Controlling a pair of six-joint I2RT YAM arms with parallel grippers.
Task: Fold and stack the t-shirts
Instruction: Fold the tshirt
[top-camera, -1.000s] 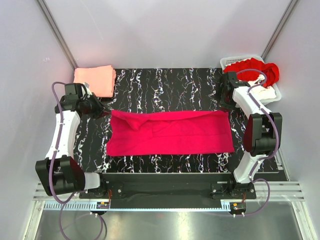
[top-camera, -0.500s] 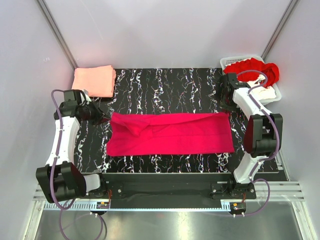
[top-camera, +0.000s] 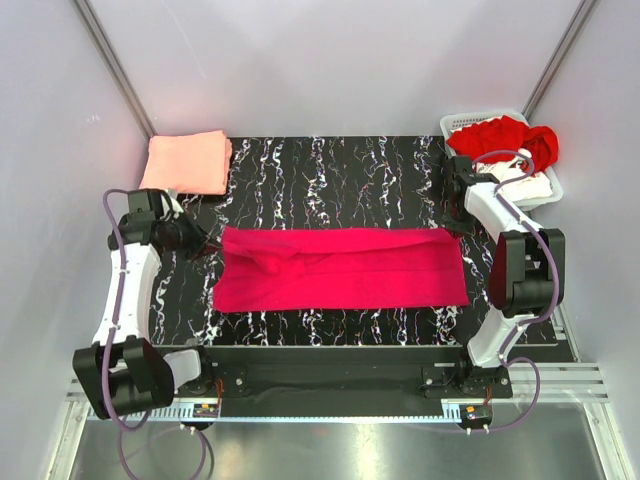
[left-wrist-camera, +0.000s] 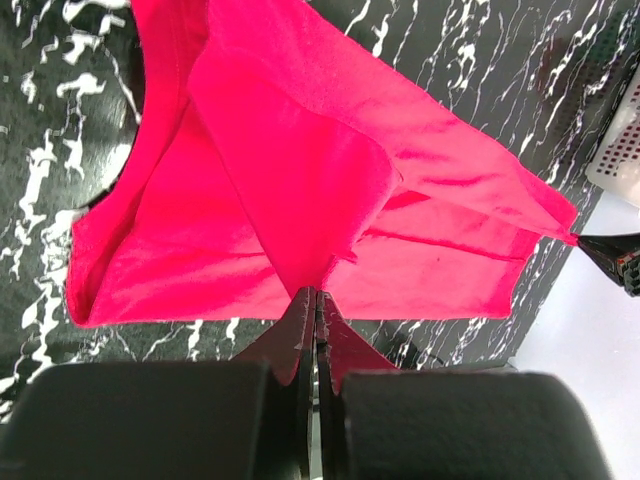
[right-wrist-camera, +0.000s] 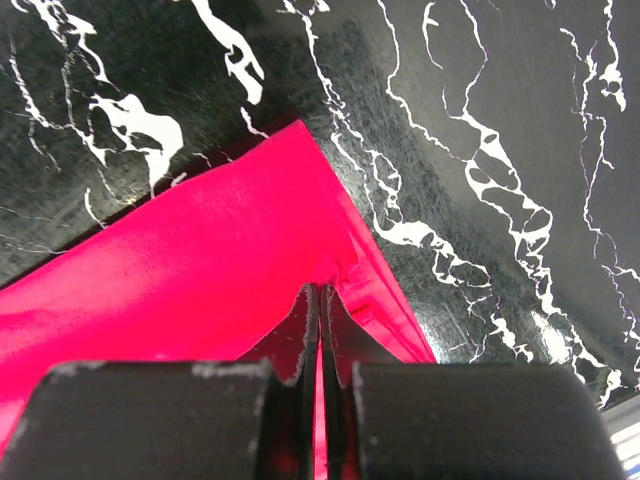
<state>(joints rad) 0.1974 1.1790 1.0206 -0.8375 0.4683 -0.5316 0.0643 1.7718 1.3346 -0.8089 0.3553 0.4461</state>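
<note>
Now we pinch the magenta t-shirt (top-camera: 340, 268) at its two far corners, our left gripper (left-wrist-camera: 316, 300) and right gripper (right-wrist-camera: 320, 295) each clamped tight on the cloth. It lies spread across the middle of the table (top-camera: 330, 170), the salmon t-shirt (top-camera: 188, 162) folded far left.

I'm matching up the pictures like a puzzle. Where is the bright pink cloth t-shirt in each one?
Top external: the vivid magenta-pink cloth t-shirt lies spread across the middle.
Left wrist: it fills the centre.
Right wrist: its corner shows at lower left.
Shared landmark: the black white-veined tabletop.
</note>
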